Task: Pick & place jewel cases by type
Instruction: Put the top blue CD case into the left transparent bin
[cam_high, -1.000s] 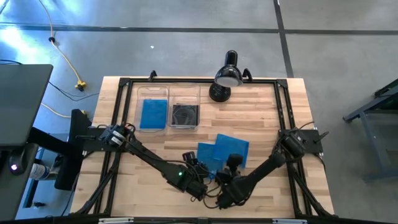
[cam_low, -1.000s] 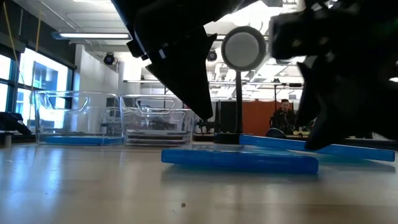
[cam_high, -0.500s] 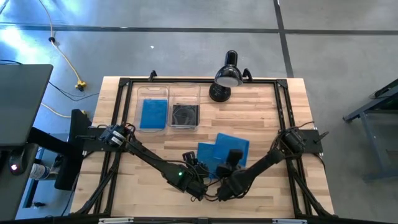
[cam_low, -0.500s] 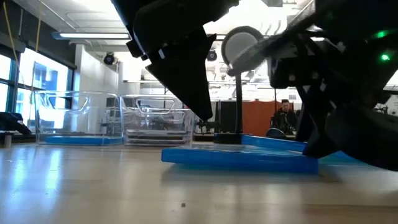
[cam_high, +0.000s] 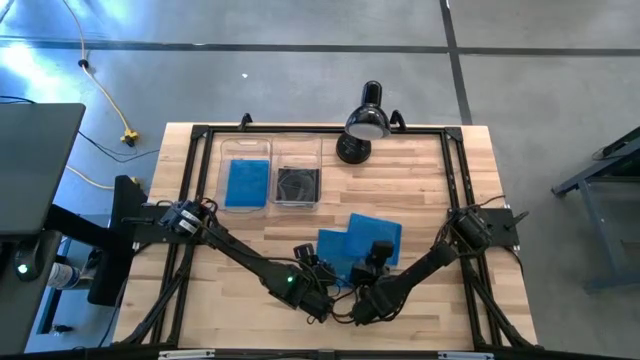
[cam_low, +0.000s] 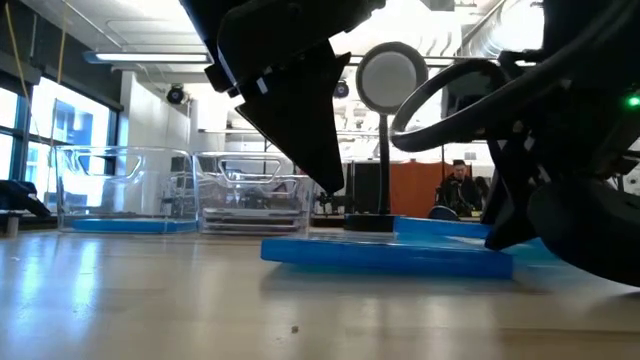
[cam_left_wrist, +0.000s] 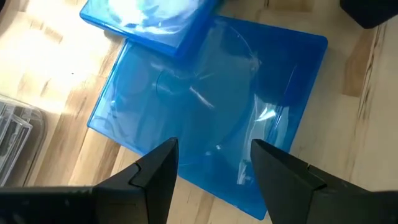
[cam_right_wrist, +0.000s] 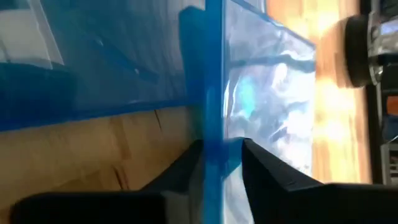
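Two translucent blue jewel cases lie overlapped on the wooden table: one flat (cam_high: 335, 252), and one to its right (cam_high: 378, 235) resting partly on it. My left gripper (cam_left_wrist: 214, 171) hovers open over the flat case (cam_left_wrist: 205, 106), its tip (cam_low: 330, 185) just above the case and touching nothing. My right gripper (cam_right_wrist: 221, 155) is low at the cases' near right side (cam_high: 362, 295), shut on a blue case's edge. A blue case (cam_high: 246, 183) and a dark one (cam_high: 297, 185) lie in two clear bins. My right gripper pinches a blue jewel case's thin edge (cam_right_wrist: 214, 118) between its two fingers, one finger (cam_right_wrist: 189, 165) on each face. The fingers slant down from the table's near right. The case rests against the other blue case (cam_right_wrist: 93, 56). Which of the two it holds I cannot tell.
Two clear bins (cam_high: 246, 160) (cam_high: 297, 160) stand side by side at the far left of the table. A black desk lamp (cam_high: 362, 125) stands at the far edge. Bare wood lies at the table's near left and right. Both arms crowd the near middle.
My right gripper has sunk and moved a little toward the table's far side, in to the blue cases. The cases lie as before.
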